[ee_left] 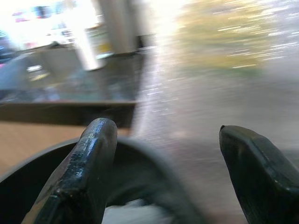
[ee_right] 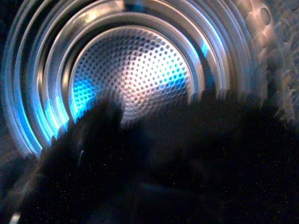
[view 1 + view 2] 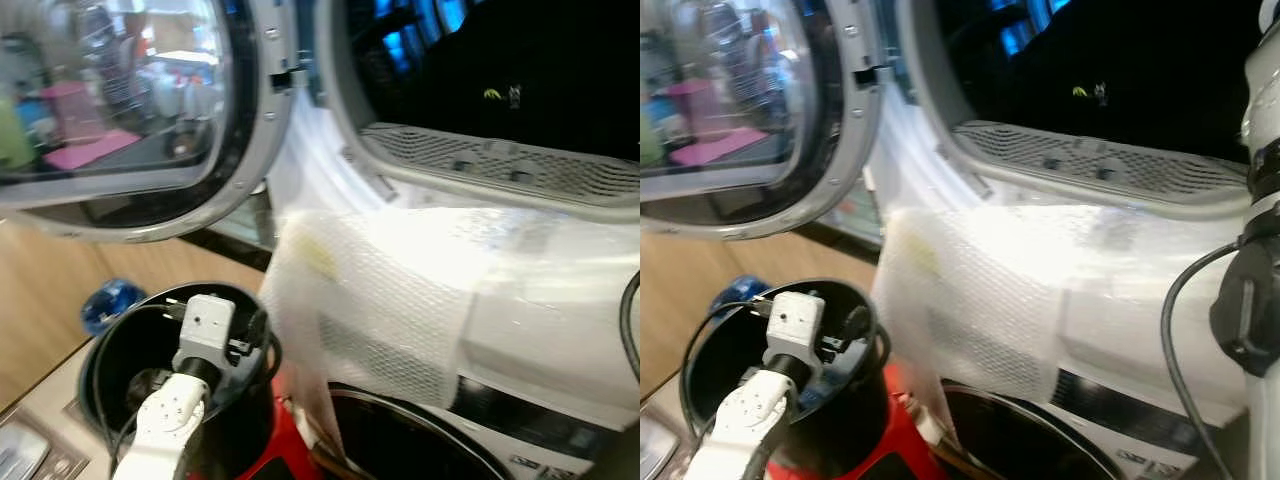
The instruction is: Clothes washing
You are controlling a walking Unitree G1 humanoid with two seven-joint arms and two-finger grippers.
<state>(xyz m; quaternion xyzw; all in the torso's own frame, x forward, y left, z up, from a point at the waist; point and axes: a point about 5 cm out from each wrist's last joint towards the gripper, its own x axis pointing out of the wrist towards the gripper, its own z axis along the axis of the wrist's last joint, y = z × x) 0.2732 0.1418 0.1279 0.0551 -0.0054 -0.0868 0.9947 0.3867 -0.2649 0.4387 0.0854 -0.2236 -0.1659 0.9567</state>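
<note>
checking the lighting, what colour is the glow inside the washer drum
Blue, along the ribbed steel rings of the drum; the right wrist view shows it best.

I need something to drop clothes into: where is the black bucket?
The black bucket stands low on the robot's left, beneath the open door, around the left gripper.
</note>
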